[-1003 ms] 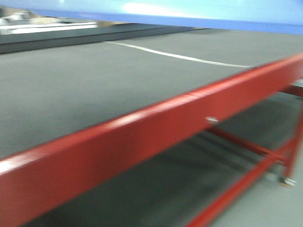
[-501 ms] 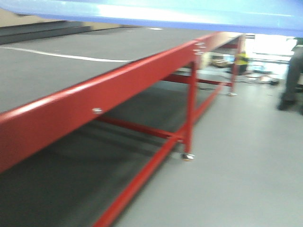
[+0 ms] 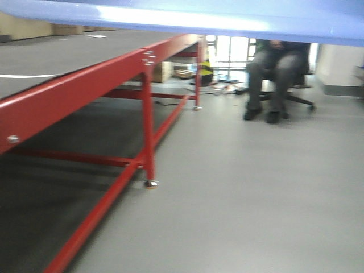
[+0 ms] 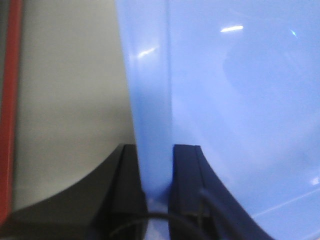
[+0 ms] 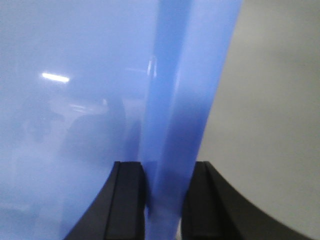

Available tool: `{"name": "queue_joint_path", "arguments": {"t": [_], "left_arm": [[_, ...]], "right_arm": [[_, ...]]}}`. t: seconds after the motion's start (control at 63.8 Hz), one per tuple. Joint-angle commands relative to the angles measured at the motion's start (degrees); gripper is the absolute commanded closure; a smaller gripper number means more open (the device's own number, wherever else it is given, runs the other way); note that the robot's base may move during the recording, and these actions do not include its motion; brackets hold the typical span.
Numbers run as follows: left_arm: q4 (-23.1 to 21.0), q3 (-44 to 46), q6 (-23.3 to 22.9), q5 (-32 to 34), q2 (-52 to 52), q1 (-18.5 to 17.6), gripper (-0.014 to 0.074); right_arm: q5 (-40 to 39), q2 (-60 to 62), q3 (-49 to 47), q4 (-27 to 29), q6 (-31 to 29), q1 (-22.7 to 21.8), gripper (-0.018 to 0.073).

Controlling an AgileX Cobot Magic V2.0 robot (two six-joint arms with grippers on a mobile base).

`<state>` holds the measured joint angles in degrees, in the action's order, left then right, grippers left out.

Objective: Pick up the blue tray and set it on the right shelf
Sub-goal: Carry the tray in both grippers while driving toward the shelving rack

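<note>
Since 1 second ago the red worktop (image 3: 85, 91) slides leftward and a seated person (image 3: 277, 68) appears, so I judge I am mid-carry, left claw (image 4: 156, 155) and right claw (image 5: 164, 170) each clamped on the rim of the blue tray (image 3: 227, 17) held aloft, and next I must find the right shelf, unseen.

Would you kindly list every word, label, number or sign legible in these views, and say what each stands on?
No readable text in any view.
blue tray: plain, no label or print visible.
red table frame: bare paint, no markings.
yellow object in the background: too blurred to tell whether it carries text.
</note>
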<state>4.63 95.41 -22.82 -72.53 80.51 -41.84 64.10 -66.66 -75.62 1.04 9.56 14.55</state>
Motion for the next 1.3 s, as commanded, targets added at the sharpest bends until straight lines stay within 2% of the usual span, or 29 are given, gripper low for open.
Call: {"name": "queue_joint_path", "arguments": {"t": [0.0,1.066,1.285], "left_arm": [[-1.30,1.32,1.86,-4.09,-1.71,-0.91,0.0645],[-1.54,1.32,1.86,-4.09,-1.71,-0.91,0.0645],[-3.56,1.32,1.86,-4.09,-1.71,-0.91,0.0645]], "right_arm": [[-4.06,0.94,-1.65,0.86,-2.11,0.26,0.0502],[-4.06,0.94,-1.65,0.86,-2.11,0.26,0.0502],[-4.06,0.94,-1.65,0.86,-2.11,0.26,0.0502]]}}
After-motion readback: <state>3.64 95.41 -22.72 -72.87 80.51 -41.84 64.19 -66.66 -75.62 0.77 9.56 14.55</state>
